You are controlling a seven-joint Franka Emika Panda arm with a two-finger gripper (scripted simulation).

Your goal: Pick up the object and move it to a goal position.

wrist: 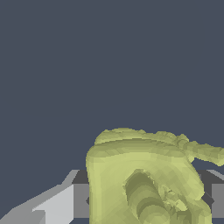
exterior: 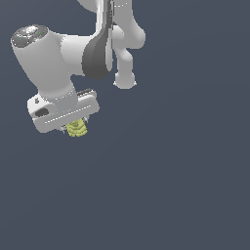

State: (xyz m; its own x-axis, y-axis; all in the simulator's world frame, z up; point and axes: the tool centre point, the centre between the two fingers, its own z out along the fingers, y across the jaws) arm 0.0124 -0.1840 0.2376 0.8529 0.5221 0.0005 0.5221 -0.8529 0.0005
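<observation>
Upper left of the exterior frame: the white arm's gripper (exterior: pixel 74 123) pinches the yellow-green object (exterior: pixel 77 129) between its jaws. In the wrist view the ridged object (wrist: pixel 144 179) fills the lower centre, flanked by grey fingers (wrist: pixel 57 205).

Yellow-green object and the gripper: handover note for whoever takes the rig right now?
Gripper: shut on the yellow-green lumpy object. The wrist view shows the object filling the space between the fingers, one on each side.
Location: in the exterior view the object sits under the white hand, toward that view's left, partly hidden by it.
Done: the grasp.
Cannot tell: whether it is lifted off the surface; the plain dark background gives no shadow or contact cue.
Left: carry to the goal. No goal marker shows in either view, so confirm the target first.
</observation>
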